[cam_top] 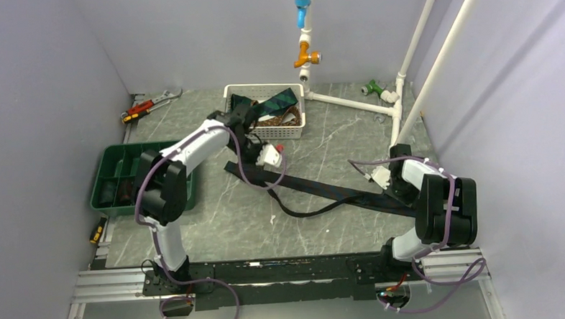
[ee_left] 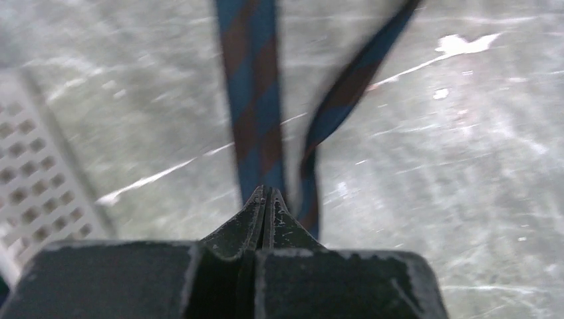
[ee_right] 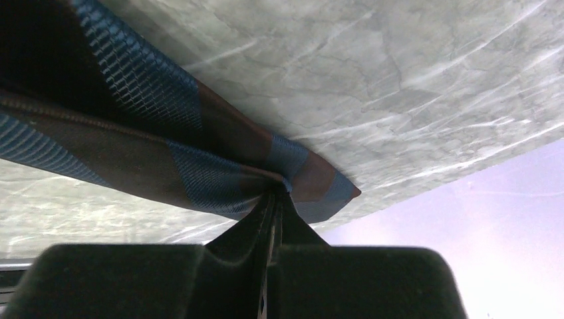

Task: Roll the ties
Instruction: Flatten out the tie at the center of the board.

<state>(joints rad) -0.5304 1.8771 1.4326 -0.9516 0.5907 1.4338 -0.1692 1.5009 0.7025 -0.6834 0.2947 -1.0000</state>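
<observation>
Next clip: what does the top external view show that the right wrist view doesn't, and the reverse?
Only top external: the white basket holding more ties, and the green bin. Only right wrist: the pinch itself, with the right gripper shut on the striped tie at its pointed end, weave visible. Both: that striped tie lying across the grey table.

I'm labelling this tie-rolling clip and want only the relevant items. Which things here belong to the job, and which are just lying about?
Part of the job:
- striped tie, pinched by the left fingers and right fingers
- more ties in the white basket

Lying about:
- green tray
- wrench
- red-handled pliers
- white pipe frame
- yellow-handled tool
</observation>
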